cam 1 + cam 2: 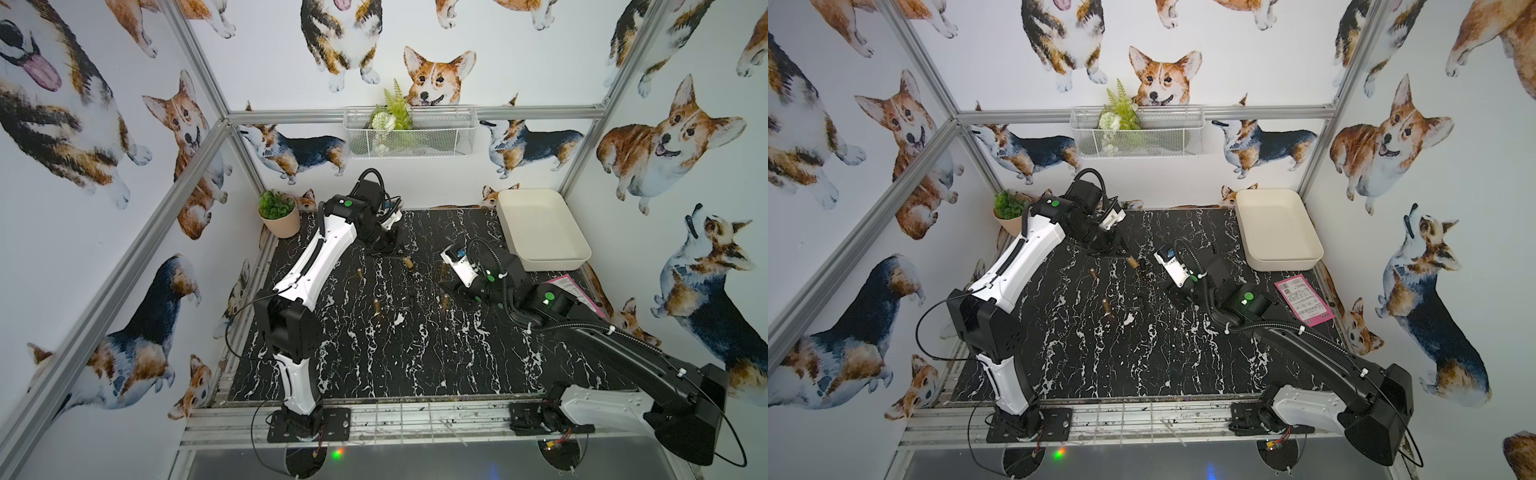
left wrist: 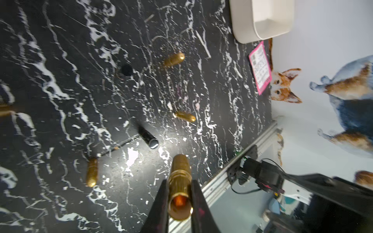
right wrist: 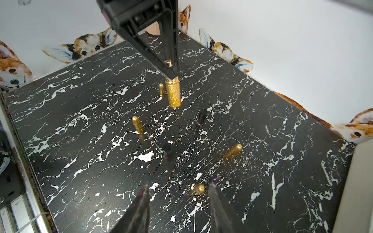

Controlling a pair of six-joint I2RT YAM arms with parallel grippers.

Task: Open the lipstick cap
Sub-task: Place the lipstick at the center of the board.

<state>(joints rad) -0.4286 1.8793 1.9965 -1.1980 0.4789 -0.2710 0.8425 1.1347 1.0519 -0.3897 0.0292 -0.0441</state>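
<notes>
Lipstick (image 2: 179,181) is clamped in my left end effector (image 3: 171,74) above the far middle of the surface (image 3: 80,161). Its long axis runs along the fingers, pebbled gold barrel pointing down, open mouth facing the wrist. My right end effector (image 3: 179,187) is part-open and empty, apart toward the right, above a smooth domed gold cap (image 3: 199,189).

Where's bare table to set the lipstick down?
Free: near half of the table, from the front edge up to the gold tubes; also the far strip beside the bin. Crowded: mid-table, tubes and black caps scattered.
</notes>
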